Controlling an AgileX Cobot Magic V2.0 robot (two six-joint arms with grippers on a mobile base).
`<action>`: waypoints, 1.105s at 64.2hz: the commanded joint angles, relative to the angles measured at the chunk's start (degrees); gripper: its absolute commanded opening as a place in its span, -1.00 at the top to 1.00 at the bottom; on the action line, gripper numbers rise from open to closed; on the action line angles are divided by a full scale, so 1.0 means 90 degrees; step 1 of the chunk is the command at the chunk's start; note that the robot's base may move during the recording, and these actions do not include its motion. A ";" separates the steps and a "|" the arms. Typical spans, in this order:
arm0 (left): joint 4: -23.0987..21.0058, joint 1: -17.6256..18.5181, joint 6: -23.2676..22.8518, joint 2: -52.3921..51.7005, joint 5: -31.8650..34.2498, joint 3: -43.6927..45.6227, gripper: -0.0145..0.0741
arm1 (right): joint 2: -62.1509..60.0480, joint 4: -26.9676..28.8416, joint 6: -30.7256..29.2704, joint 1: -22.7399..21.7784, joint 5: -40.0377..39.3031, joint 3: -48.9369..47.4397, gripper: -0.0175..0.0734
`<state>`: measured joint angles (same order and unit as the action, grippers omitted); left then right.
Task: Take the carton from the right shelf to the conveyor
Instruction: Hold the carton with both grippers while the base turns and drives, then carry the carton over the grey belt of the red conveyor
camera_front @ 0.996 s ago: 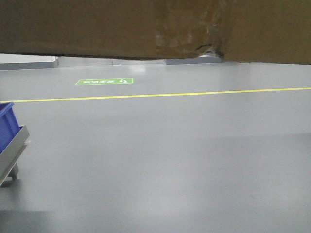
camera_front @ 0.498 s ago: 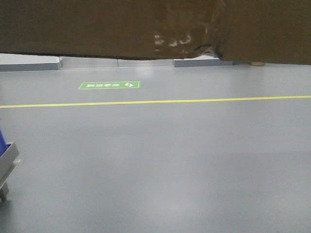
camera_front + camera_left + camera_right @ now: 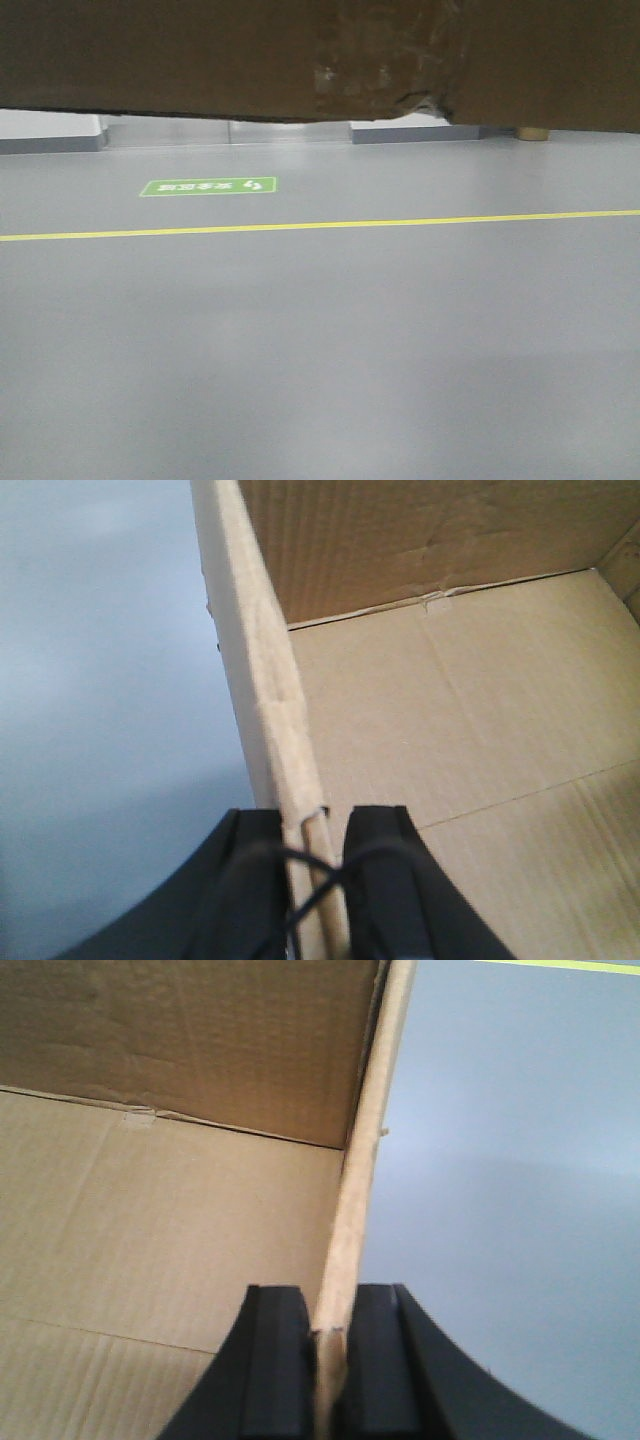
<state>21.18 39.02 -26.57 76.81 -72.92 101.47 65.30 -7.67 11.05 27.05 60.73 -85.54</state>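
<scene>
Your left claw (image 3: 318, 832) clamped on the left wall of the carton (image 3: 450, 730), your right claw (image 3: 330, 1338) pinching its right wall, carton above grey floor (image 3: 320, 360), yellow line (image 3: 320, 226) beyond

We saw a smooth grey floor (image 3: 320, 360) crossed by a thin yellow line (image 3: 320, 225). Beyond the line lay a green floor sign (image 3: 208, 187) with white lettering, near a grey skirting (image 3: 50, 145).

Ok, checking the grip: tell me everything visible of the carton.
The carton is plain brown corrugated cardboard, open-topped and empty where visible. Clear tape covers a torn bottom seam. It hangs above the grey floor. The left gripper pinches its left wall edge, the right gripper its right wall edge.
</scene>
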 commanded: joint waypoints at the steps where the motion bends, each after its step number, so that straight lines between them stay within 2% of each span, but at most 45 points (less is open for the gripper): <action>1: -0.0418 0.0097 0.0060 -0.0096 0.0438 0.0044 0.71 | -0.0027 0.0036 -0.0065 -0.0001 -0.0425 0.0011 0.75; 37: -0.0340 0.0097 0.0060 -0.0096 0.0438 0.0044 0.71 | -0.0027 0.0036 -0.0065 -0.0001 -0.0490 0.0011 0.75; 71: 0.0652 0.0097 0.0060 -0.0096 0.0438 0.0044 0.71 | -0.0027 0.0036 -0.0065 -0.0001 -0.0542 0.0011 0.75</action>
<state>26.43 39.23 -26.57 76.72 -72.03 101.47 65.40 -7.44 11.05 27.05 58.74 -85.44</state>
